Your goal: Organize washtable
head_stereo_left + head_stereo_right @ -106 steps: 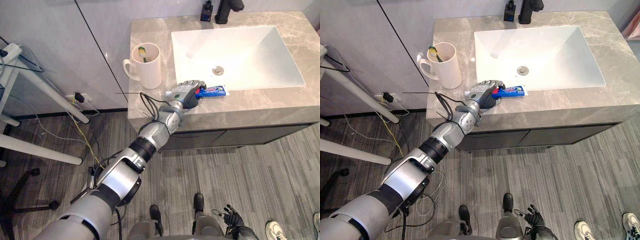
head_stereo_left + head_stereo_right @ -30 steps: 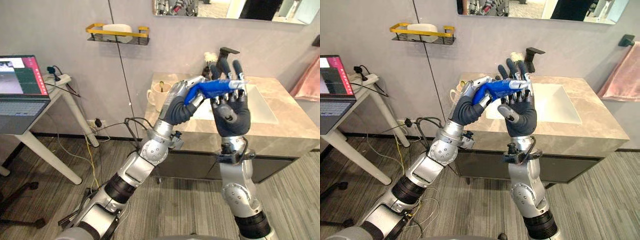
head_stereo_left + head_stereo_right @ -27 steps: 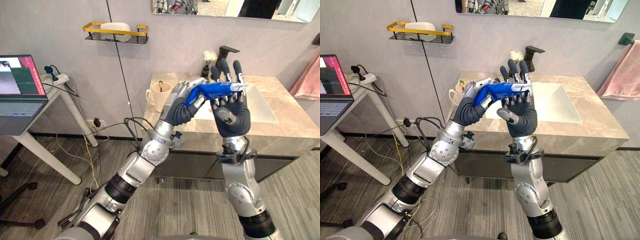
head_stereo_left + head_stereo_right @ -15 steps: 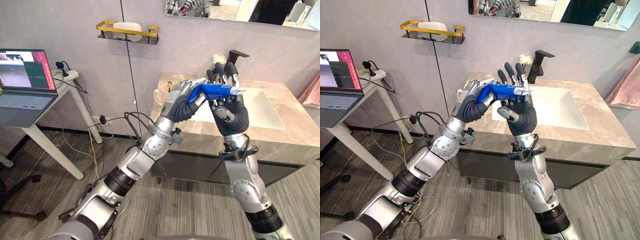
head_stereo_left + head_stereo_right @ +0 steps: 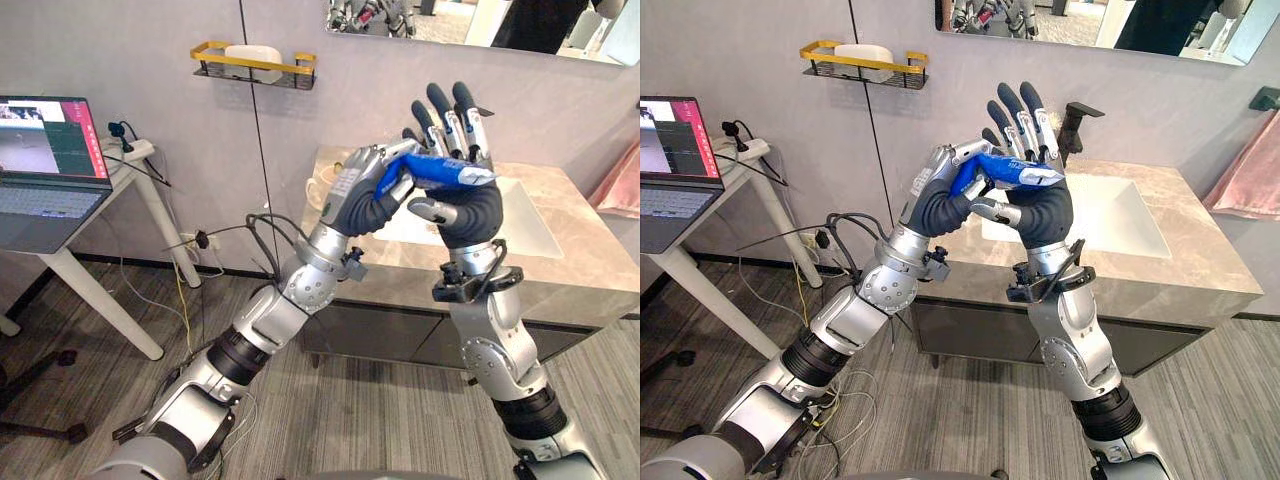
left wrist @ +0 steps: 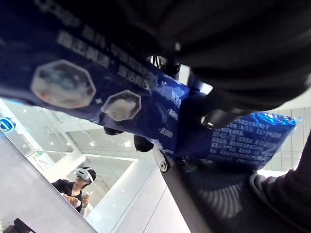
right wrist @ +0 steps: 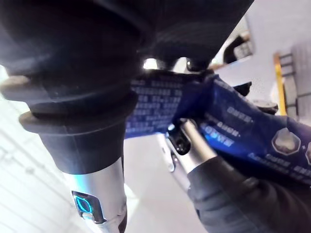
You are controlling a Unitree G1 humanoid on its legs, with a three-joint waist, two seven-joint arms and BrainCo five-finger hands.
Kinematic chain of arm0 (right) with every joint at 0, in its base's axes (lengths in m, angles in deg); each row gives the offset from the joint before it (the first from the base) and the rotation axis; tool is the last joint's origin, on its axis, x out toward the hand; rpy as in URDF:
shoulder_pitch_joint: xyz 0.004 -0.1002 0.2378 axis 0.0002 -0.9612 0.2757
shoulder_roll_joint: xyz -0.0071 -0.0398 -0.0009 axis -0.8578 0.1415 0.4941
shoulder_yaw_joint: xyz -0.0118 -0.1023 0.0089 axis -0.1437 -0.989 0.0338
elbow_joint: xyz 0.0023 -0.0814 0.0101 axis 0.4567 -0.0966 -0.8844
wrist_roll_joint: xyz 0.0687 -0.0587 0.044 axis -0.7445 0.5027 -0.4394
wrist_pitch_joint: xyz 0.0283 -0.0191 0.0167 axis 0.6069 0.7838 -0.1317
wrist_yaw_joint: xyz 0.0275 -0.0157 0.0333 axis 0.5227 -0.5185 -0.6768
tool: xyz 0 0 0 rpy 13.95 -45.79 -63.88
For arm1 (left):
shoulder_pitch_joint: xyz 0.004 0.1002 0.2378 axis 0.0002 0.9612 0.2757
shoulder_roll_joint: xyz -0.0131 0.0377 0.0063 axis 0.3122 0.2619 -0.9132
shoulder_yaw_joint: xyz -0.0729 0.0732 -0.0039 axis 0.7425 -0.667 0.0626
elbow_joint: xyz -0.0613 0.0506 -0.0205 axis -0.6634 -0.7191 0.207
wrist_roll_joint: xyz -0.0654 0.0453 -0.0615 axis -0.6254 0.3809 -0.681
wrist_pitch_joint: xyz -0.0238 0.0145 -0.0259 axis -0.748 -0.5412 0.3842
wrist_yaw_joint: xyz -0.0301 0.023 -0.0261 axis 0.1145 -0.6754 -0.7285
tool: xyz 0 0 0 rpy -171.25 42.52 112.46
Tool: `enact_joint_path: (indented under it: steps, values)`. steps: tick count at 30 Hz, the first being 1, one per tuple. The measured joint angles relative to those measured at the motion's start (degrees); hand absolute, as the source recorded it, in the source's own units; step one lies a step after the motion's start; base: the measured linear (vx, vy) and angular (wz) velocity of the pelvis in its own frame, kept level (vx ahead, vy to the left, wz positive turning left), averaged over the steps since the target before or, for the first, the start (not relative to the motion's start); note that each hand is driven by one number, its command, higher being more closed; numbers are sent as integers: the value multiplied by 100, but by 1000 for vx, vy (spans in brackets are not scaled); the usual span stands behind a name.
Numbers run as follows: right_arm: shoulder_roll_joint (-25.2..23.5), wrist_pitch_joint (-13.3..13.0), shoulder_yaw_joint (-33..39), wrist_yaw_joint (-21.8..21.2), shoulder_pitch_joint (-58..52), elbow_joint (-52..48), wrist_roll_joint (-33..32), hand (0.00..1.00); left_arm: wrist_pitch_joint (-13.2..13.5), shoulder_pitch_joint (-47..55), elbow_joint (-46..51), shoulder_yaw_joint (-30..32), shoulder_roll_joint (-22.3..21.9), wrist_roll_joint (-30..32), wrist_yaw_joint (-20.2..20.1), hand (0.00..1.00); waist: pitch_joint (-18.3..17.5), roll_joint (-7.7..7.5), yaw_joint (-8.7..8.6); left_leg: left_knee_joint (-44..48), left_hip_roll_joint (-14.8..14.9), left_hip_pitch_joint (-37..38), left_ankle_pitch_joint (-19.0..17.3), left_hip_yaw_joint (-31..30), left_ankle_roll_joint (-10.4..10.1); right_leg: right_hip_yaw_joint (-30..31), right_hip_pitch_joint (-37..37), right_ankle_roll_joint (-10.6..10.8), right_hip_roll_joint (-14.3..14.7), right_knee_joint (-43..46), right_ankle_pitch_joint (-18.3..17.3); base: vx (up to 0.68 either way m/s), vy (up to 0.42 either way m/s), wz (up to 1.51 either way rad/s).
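White print runs in lines along the blue toothpaste tube, next to two hexagonal pictures, across the middle of the left wrist view. Its characters are too blurred to make out. A round blue logo at that view's left edge is equally unreadable. The laptop screen, upper left of the left eye view, shows windows with no legible words.

Bathroom mock-up, lab-ish. Behind the raised fingers: marble washtable with white sink and black faucet, mirror above them. Gold wall shelf to their left, pink towel right. Laptop on white desk far left; wood-look floor.
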Motion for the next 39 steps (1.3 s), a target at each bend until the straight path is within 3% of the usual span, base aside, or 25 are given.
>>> enact_joint_path:
  steps: [6,15,22,23,31,34,37,39]
  values:
    - [-507,-35,205,496,78,-4,1566,100,146,223,11,-2,-176,0,0,100,2,-2,-6,-8,2,3,-1,8,0,7,-1,1,0,1,-1,0,0,0]
    - [-910,-17,175,980,77,-72,2802,100,257,627,115,-30,-313,-5,40,100,5,3,-2,-10,4,9,-2,30,-1,22,-8,4,-2,7,-3,-8,-1,0]
    - [-1108,141,66,1368,74,-79,3755,100,316,904,90,19,-460,-18,43,100,21,26,11,-29,4,12,-3,47,-1,31,-16,8,-8,6,-6,0,0,0]
    - [-1118,218,48,1381,72,-79,3875,100,339,948,37,35,-498,-66,41,0,29,32,26,-32,4,12,-3,46,-1,30,-17,9,-9,6,-7,0,0,0]
    - [-1152,705,19,1302,-47,-46,4347,100,376,1446,-205,126,-656,-864,-626,0,83,110,138,-144,-2,32,9,-20,12,-16,-15,42,-37,6,-32,2,0,4]
    - [-1159,712,47,1308,-46,-33,4350,100,349,1642,-216,244,-658,-912,-736,0,85,115,135,-175,-5,47,26,-34,18,-23,-11,50,-38,3,-39,5,0,1]
    - [-1276,571,395,1334,71,-170,4347,100,-97,2168,-489,679,-590,-1024,-847,0,97,144,111,-196,-5,75,26,-31,18,-21,-1,57,-35,0,-46,0,0,0]
    - [-1267,447,654,1349,71,-315,4345,100,-240,2532,-486,993,-484,-1024,-842,0,104,154,126,-201,-9,79,26,-49,17,-41,11,59,-35,0,-49,-1,-3,5]
